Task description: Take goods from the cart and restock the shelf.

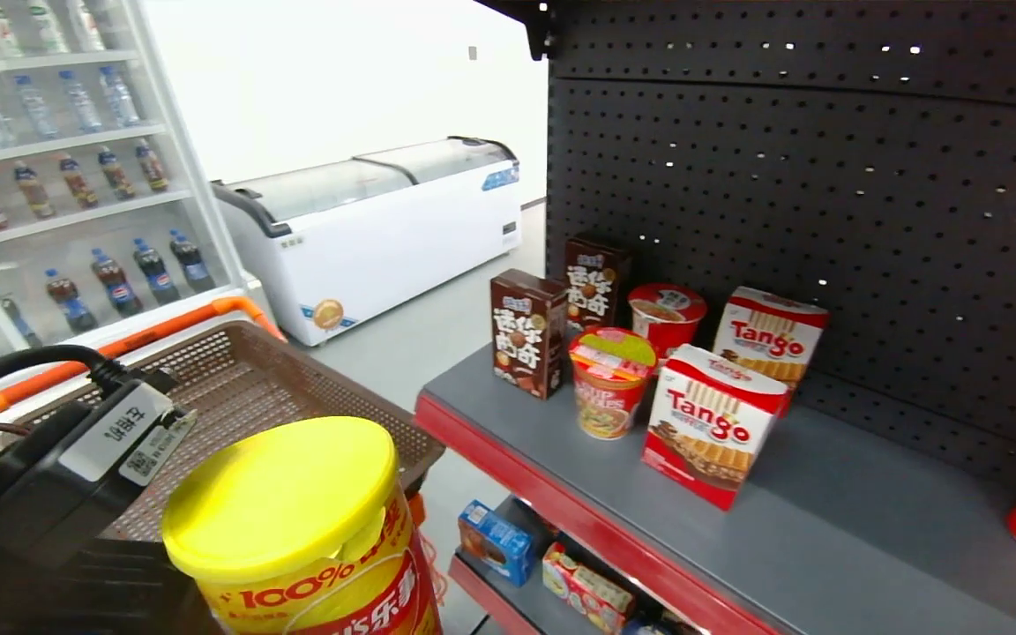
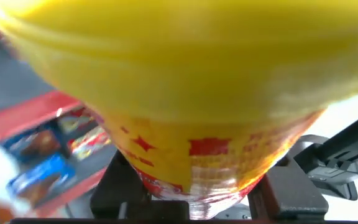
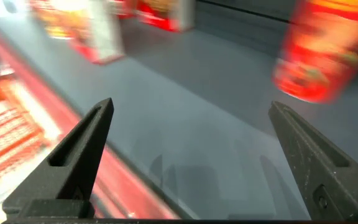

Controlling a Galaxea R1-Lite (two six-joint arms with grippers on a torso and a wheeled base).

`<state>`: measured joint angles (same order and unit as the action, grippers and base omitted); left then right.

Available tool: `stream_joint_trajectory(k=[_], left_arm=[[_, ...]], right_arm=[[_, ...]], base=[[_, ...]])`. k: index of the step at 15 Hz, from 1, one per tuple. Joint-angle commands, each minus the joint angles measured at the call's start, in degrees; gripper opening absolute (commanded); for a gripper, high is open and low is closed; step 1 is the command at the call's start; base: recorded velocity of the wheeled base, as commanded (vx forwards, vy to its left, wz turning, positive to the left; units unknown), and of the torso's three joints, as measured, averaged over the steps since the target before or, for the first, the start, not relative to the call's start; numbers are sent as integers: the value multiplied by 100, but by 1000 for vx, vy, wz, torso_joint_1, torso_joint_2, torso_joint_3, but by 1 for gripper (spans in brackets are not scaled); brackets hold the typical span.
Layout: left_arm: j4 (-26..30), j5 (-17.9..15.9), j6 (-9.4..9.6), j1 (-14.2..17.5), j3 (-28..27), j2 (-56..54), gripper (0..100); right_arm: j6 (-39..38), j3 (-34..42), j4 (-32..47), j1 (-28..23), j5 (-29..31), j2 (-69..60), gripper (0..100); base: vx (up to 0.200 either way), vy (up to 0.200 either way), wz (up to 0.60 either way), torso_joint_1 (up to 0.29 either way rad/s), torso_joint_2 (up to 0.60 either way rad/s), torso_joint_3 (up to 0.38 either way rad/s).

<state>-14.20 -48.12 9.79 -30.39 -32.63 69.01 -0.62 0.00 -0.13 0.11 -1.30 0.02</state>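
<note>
The left pincer (image 2: 204, 198) is clamped on the lower body of a yellow-lidded canister (image 1: 296, 529), holding it upright at the near left, above the near corner of the brown mesh cart (image 1: 243, 370) and left of the shelf's red front edge. The right pincer (image 3: 191, 155) is spread wide and holds nothing, hanging over the bare grey shelf (image 1: 825, 529) with a red canister (image 3: 319, 53) standing just beyond it. Farther left on the shelf stand two brown boxes (image 1: 527, 333), two cup noodles (image 1: 610, 381) and two red-and-white wafer boxes (image 1: 713, 425), in pairs one behind the other.
</note>
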Motion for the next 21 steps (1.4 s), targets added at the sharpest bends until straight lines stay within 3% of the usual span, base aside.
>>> stream_joint_trajectory(k=[1,16,21], left_arm=[[-4,-5,-3,-2,3,33,0],[-4,-5,-12,77,-6,33,0],[-4,4,-12,86,-15,16,0]], right_arm=[[1,0,-4,-2,-1,-2,100],[9,0,-4,-2,-10,-2,100],[9,0,-4,-2,-10,-2,100]], base=[[0,0,-600,12,-2,-7],[0,0,-600,2,2,1],[0,0,0,0,0,0]])
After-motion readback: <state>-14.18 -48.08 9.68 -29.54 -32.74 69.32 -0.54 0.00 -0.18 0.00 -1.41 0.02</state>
